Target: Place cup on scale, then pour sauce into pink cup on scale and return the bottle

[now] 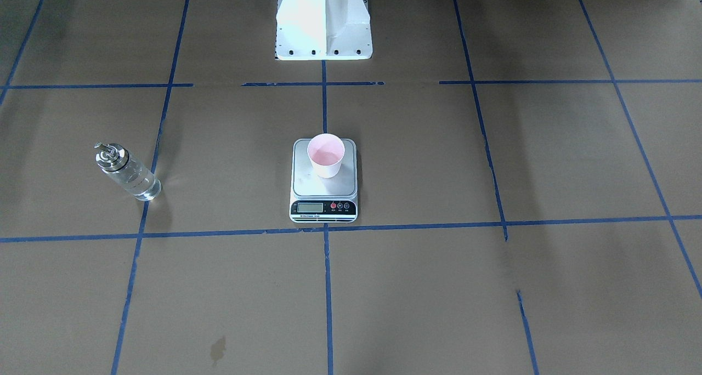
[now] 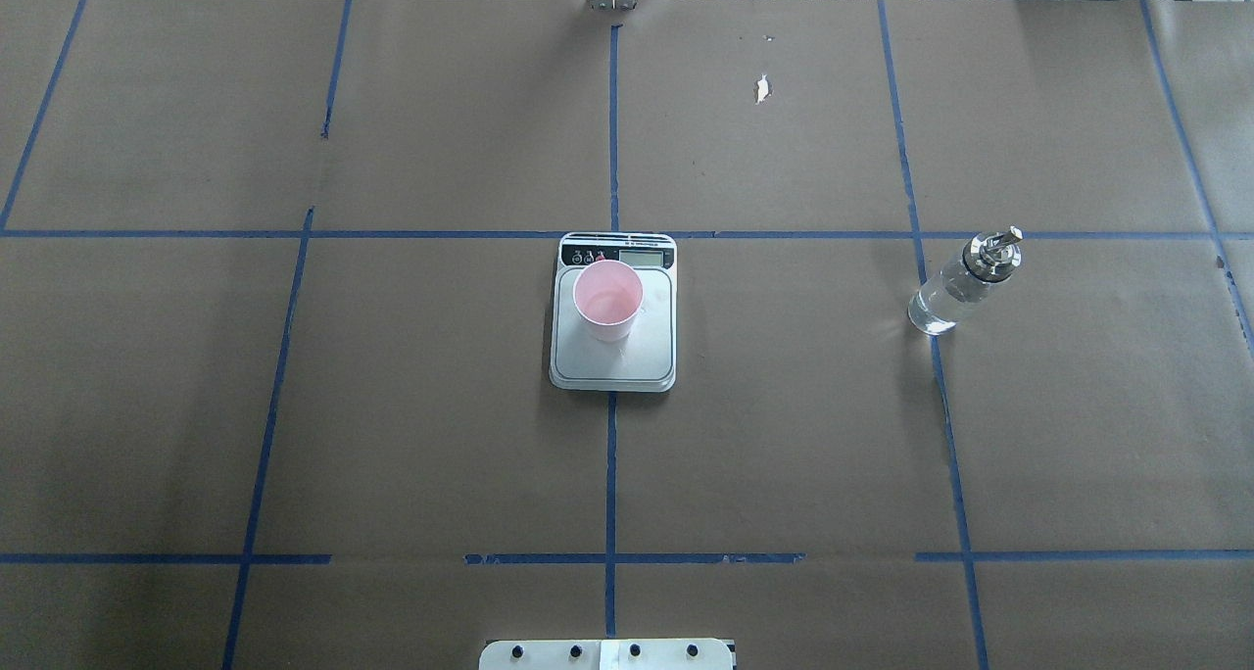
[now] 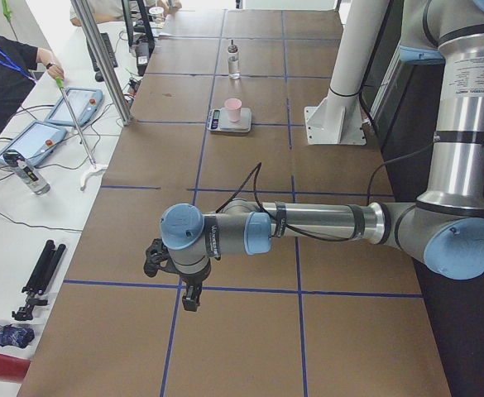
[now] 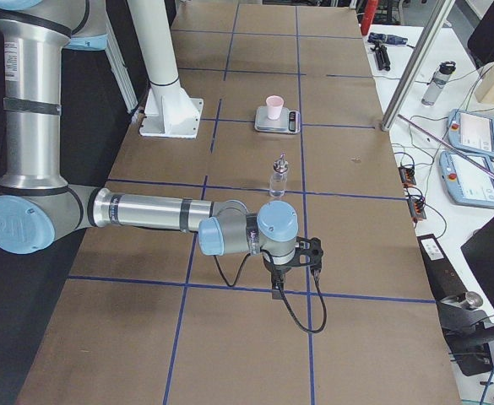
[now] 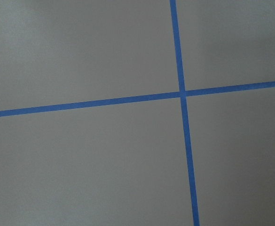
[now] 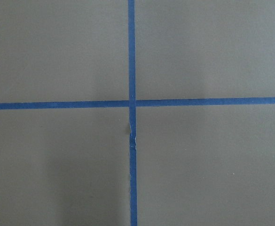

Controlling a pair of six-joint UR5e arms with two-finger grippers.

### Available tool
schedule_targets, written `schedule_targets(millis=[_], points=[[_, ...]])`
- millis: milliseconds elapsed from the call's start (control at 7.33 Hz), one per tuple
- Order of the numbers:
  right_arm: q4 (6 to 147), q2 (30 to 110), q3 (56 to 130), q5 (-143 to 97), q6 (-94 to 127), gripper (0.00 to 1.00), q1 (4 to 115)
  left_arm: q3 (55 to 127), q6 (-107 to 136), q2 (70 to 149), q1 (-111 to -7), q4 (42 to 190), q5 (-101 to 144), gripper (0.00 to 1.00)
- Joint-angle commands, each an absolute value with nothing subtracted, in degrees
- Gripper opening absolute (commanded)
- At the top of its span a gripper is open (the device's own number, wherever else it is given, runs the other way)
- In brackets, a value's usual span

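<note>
The pink cup (image 1: 326,155) stands upright on the far half of the scale (image 1: 323,191), which sits at the table's middle; they also show in the overhead view as cup (image 2: 607,301) and scale (image 2: 612,361). The clear glass bottle (image 1: 127,172) with its silver pourer cap stands upright on the robot's right side (image 2: 965,280), well apart from the scale. No stream of sauce shows. My left gripper (image 3: 190,302) and right gripper (image 4: 276,294) hang well above the table's two ends, far from these things. They show only in the side views, so I cannot tell whether they are open or shut.
The white robot pedestal (image 1: 323,24) stands behind the scale. Blue tape lines (image 5: 182,92) cross the brown paper. A side table with teach pendants (image 3: 76,103), a metal post (image 3: 101,58) and a seated person (image 3: 2,74) lies beyond the far edge.
</note>
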State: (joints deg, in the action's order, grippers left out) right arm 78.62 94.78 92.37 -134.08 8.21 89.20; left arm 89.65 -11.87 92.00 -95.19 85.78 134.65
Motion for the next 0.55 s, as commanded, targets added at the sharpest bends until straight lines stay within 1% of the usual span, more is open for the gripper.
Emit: schedule_targets(millis=[0, 409], points=[[78.57, 94.92, 92.37, -134.38, 7.29, 1.00, 89.12, 89.74, -11.87, 92.02, -95.19, 85.78, 134.65, 1.00], [78.58, 94.92, 92.29, -134.74, 7.38, 1.00, 89.21, 89.74, -11.34, 92.11, -95.19, 85.34, 134.91, 1.00]])
